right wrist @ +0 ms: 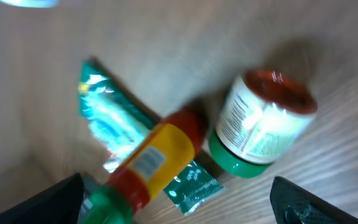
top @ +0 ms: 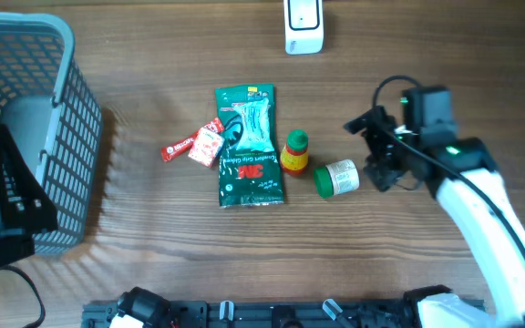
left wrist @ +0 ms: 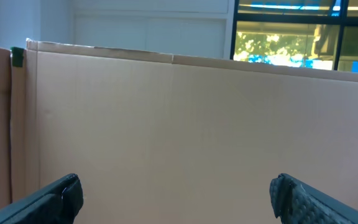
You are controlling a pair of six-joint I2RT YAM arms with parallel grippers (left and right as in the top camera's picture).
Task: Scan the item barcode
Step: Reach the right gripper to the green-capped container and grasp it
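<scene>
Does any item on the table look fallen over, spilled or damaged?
The green-lidded jar lies on its side beside the small yellow bottle, which is standing upright, at the edge of the green glove packet. Nothing looks spilled or broken.

Jar (top: 337, 179) right of bottle (top: 294, 152), packet (top: 249, 146) left
</scene>
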